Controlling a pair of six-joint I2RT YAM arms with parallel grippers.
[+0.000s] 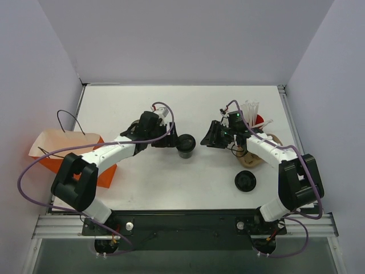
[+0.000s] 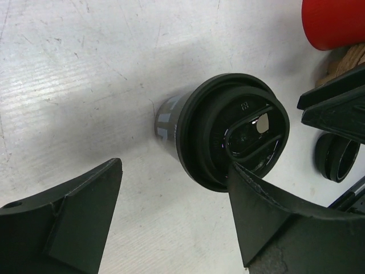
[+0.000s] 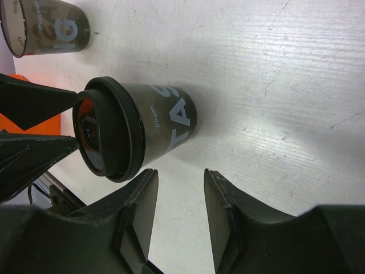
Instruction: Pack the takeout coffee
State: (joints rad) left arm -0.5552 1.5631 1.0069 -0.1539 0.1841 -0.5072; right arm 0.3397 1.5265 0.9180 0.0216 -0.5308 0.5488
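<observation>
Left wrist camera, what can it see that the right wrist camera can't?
Only the left wrist camera shows the red container and the loose black lid. Only the right wrist camera shows the cup with no lid and a bit of the orange bag. Both show the takeout coffee with its black lid on, standing on the white table.

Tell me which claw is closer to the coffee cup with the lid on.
Left. The left claw is open and almost at the takeout coffee, on its left side. The right claw faces the cup from the right, across a wider gap.
</observation>
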